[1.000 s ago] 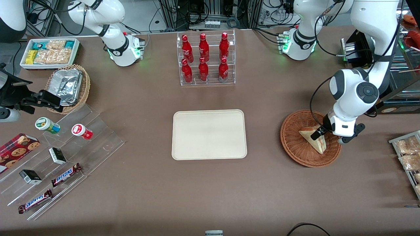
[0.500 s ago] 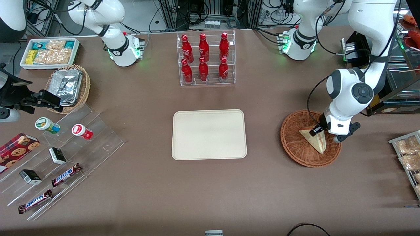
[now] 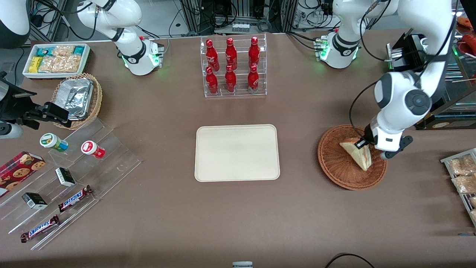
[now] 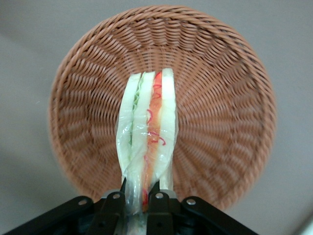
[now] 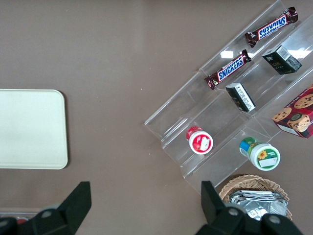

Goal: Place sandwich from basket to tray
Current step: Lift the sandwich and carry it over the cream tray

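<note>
My left gripper (image 3: 363, 143) is shut on the sandwich (image 3: 357, 153), a pale wedge wrapped in clear film, and holds it above the reddish-brown wicker basket (image 3: 336, 163). In the left wrist view the fingers (image 4: 157, 197) pinch the wrapped wedge (image 4: 149, 137), whose red and green filling layers show at the cut edge, with the basket (image 4: 215, 98) below it. The cream-white tray (image 3: 237, 152) lies flat at the table's middle, toward the parked arm from the basket; one end of it also shows in the right wrist view (image 5: 30, 128).
A clear rack of red bottles (image 3: 233, 67) stands farther from the front camera than the tray. Bagged snacks (image 3: 460, 173) lie at the working arm's end. A clear stepped stand with candy bars (image 3: 74, 198) and a tan basket of foil trays (image 3: 76, 98) lie toward the parked arm's end.
The gripper has risen with the sandwich, lifting the wedge up off the basket floor; the wrist has moved slightly away from the front camera.
</note>
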Controlling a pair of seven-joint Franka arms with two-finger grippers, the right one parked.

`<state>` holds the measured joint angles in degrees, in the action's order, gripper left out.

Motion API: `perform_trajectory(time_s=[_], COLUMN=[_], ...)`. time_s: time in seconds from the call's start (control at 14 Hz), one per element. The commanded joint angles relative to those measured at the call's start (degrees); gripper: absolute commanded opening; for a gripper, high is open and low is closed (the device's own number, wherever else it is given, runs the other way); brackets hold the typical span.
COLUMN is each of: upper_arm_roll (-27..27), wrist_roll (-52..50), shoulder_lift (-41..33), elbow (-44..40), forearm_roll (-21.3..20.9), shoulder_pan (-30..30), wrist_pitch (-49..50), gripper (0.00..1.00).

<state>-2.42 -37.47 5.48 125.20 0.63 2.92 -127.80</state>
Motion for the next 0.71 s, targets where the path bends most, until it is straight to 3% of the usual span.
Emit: perform_trajectory(time_s=[0.0,0.29,0.64], upper_arm_roll=[-1.87,-7.85,-9.88], wrist_roll=[-1.37,-3.13,-8.48], shoulder_lift=[-2.05,-0.04,14.44], elbow=[-8.63,-14.71,-29.71], forearm_roll=[-0.45,-0.28,-0.71], shoulder_pan=[3.66,7.70,19.99], wrist_pitch=[13.06,15.74,15.30], gripper=[0.00,0.00,0.00])
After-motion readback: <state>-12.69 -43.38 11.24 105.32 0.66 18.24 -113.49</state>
